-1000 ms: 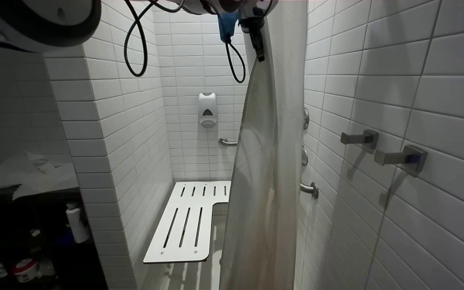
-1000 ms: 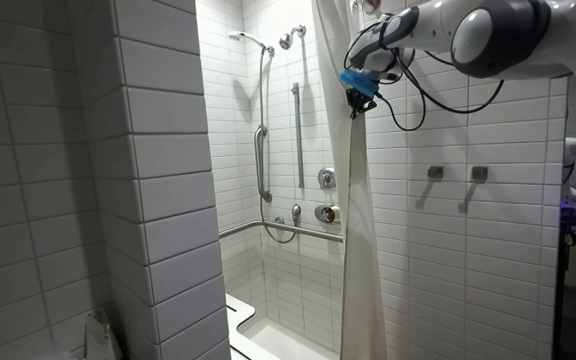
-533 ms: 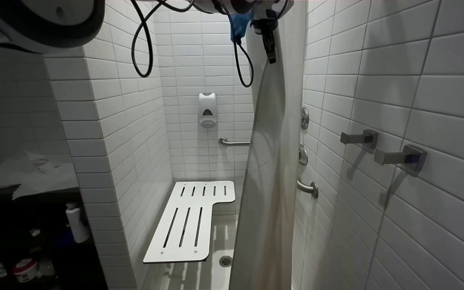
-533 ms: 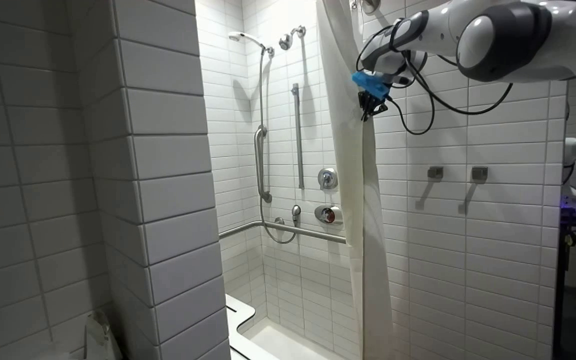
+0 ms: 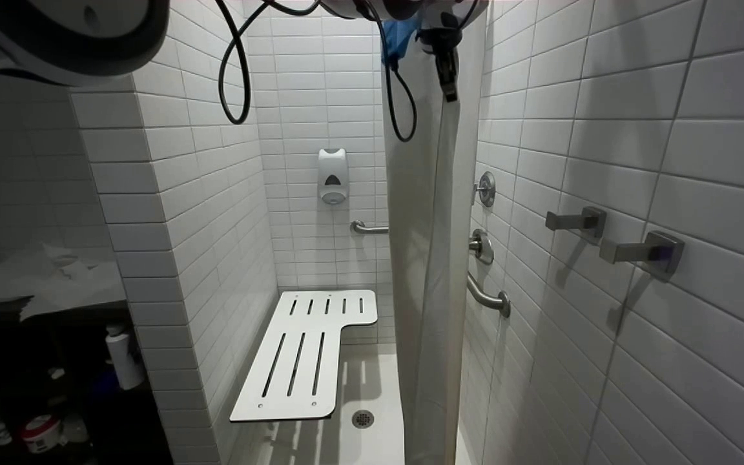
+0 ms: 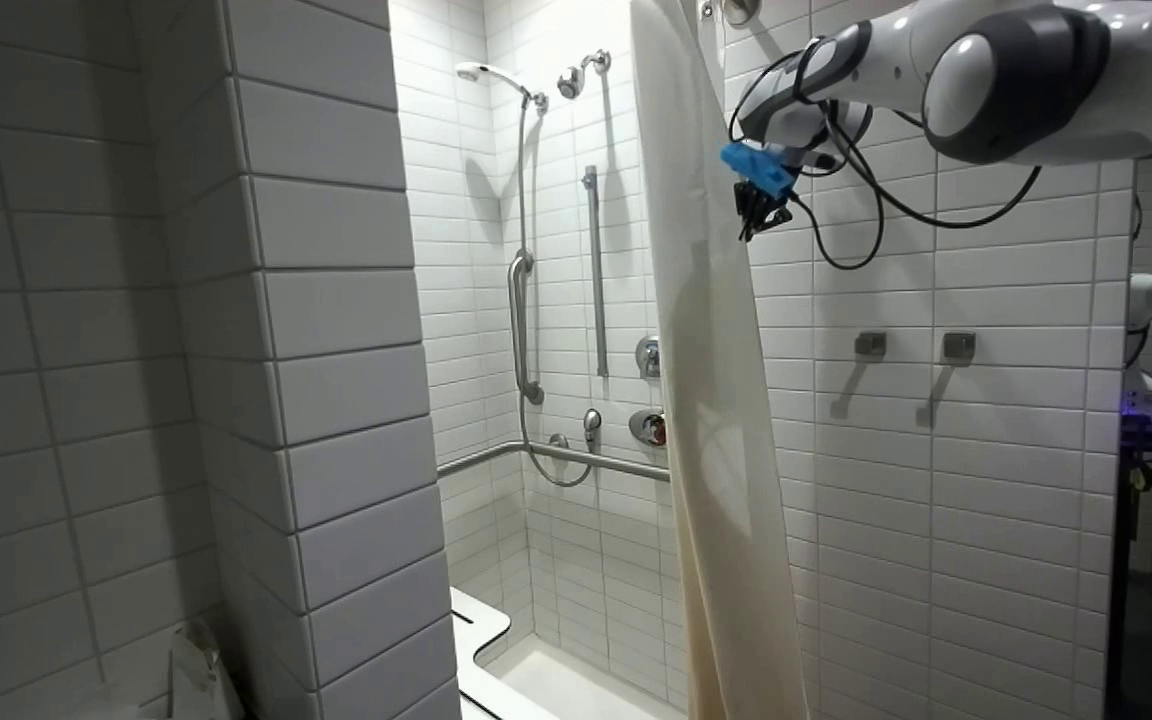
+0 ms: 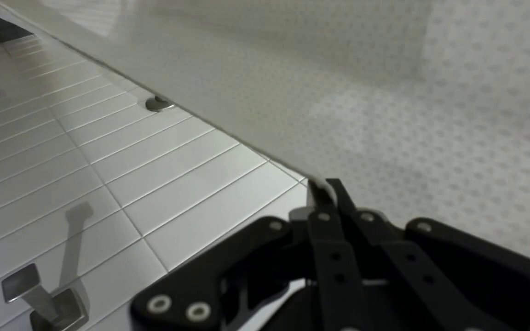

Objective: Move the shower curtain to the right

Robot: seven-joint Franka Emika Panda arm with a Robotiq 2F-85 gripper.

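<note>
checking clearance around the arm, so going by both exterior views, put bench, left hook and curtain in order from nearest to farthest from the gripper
1. Curtain: its edge is pinched in the gripper.
2. Left hook: to the gripper's right in both exterior views, somewhat lower.
3. Bench: well below, to the left in both.

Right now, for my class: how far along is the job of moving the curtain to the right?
Done: in an exterior view, the curtain hangs right of the bench, leaving bench and drain in plain view.
In hand: the end effector pinches the curtain's edge.
Left: the curtain hides part of the rail, so perhaps a further pull toward the hooks, then letting go.
</note>
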